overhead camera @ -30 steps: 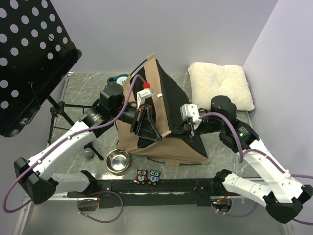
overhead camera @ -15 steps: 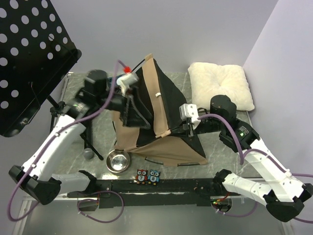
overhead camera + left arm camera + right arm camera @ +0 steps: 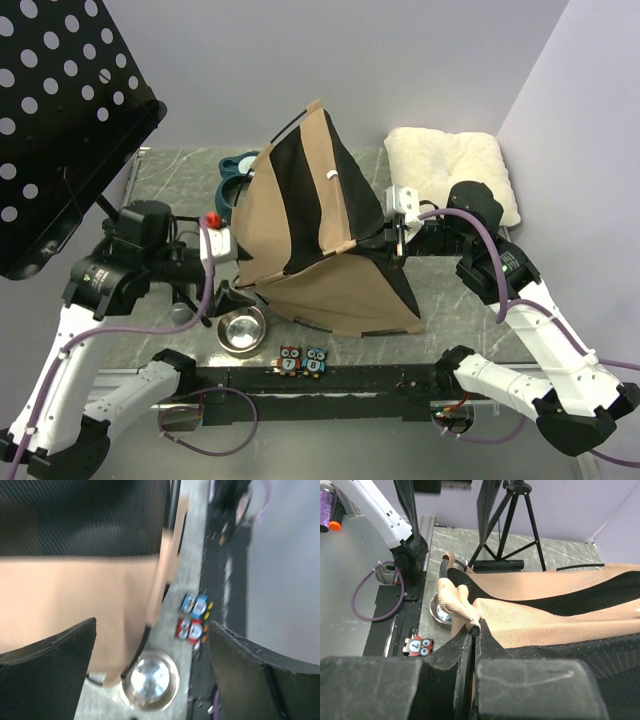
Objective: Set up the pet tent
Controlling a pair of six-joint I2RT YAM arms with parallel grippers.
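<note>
The pet tent (image 3: 320,240) stands in the middle of the table, tan fabric with black panels, its peak at the back and thin black poles sticking out at the top. My left gripper (image 3: 230,296) hangs open just left of the tent's near left corner, apart from it. In the blurred left wrist view the tent (image 3: 75,595) fills the upper left, and nothing lies between the wide-spread left gripper (image 3: 152,672) fingers. My right gripper (image 3: 398,245) is shut on the middle of the tent. The right wrist view shows the right gripper (image 3: 476,631) pinching a tan fabric tip of the tent (image 3: 545,620).
A steel bowl (image 3: 241,330) sits below the left gripper, with two owl tags (image 3: 302,360) beside it. The white cushion (image 3: 452,170) lies back right, and the blue bowl stand (image 3: 238,165) is behind the tent. A black perforated stand (image 3: 60,110) on a tripod fills the left.
The left gripper opened, let go of the tent and pulled back to the left. The tent has spread wider and stands taller. The right gripper kept its hold and rose slightly.
</note>
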